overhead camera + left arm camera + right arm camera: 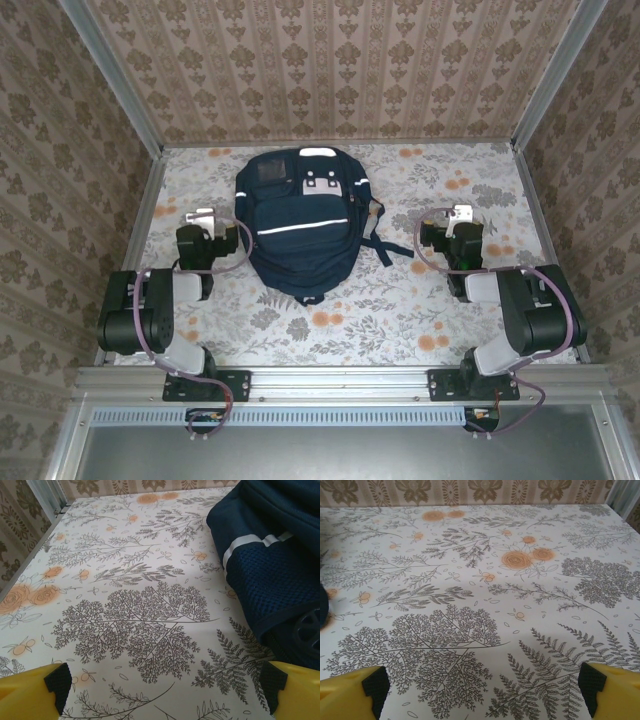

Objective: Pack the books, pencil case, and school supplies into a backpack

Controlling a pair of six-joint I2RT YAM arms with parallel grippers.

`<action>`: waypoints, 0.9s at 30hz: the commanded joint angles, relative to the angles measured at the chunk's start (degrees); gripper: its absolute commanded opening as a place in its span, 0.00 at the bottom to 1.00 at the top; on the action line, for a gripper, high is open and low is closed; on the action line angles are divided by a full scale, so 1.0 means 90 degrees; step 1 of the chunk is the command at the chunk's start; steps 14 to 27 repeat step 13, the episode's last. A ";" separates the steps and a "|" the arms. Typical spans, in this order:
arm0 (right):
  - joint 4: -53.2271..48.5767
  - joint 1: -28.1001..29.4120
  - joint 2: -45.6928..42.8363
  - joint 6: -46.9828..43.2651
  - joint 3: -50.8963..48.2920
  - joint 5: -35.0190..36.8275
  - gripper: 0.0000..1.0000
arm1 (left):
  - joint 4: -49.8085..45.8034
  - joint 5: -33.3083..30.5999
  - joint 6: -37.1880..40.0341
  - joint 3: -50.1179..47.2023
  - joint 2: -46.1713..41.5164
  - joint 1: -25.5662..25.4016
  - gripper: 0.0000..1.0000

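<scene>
Between the two sets of fingers | navy backpack lies flat, long axis running away from the bases, white top patch far | left gripper spread, empty; backpack just right of its fingers, the nearer arm | right gripper spread, empty; backpack farther off to its left

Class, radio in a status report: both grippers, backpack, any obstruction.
Left gripper open, empty. Right gripper open, empty. Backpack flat between them, untouched. Nothing blocking it.
</scene>
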 commanded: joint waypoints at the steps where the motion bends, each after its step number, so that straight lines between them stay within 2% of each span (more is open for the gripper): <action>1: 0.0284 -0.0033 0.0023 0.0046 0.0017 -0.0169 1.00 | 0.0236 0.0098 0.0156 -0.0002 0.0002 -0.0015 1.00; 27: 0.0261 -0.0033 0.0014 0.0056 0.0021 -0.0169 1.00 | 0.0242 0.0107 0.0154 -0.0002 0.0001 -0.0016 1.00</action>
